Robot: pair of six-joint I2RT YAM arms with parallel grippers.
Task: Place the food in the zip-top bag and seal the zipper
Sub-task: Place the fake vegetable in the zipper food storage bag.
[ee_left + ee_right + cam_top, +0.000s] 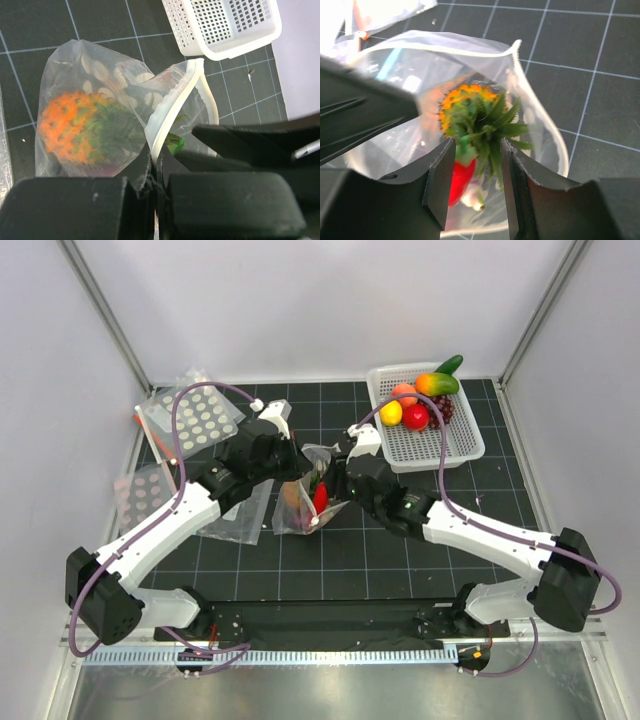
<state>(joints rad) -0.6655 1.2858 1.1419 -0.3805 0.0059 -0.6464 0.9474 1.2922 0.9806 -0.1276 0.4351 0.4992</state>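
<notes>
- clear white-dotted plastic zip-top bag (pixel 298 512) mid-mat between both arms, mouth open
- orange pineapple with green crown (pixel 470 107) and glossy red chili (pixel 460 180) inside the bag
- left gripper (pixel 156 182) pinching the bag rim
- right gripper (pixel 477 155) spread over the mouth
</notes>
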